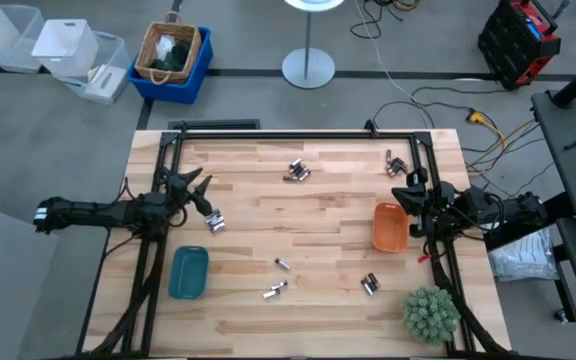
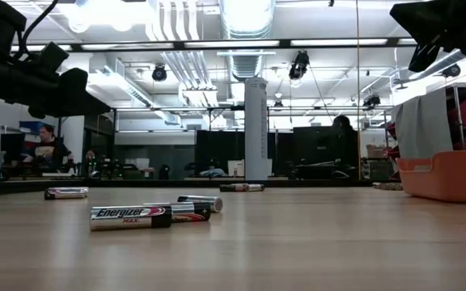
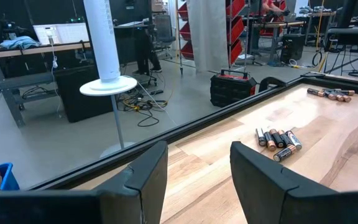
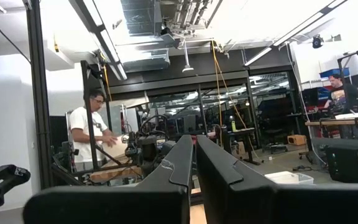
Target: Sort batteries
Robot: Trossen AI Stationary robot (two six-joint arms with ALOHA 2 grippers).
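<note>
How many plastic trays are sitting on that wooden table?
2: a teal tray on the table's left side near the front, and an orange tray on the right side, beside the right arm.

left arm: reaches in from the left edge, held above the surface | left pincer [image 1: 205, 192]: fingers [image 3: 148, 180] spread | right arm: at right edge | right pincer [image 1: 405, 186]: fingers [image 4: 179, 162] nearly together

Battery clusters [image 1: 298, 172] – six; trays – two: teal [image 1: 188, 273], orange [image 1: 389, 227].
</note>
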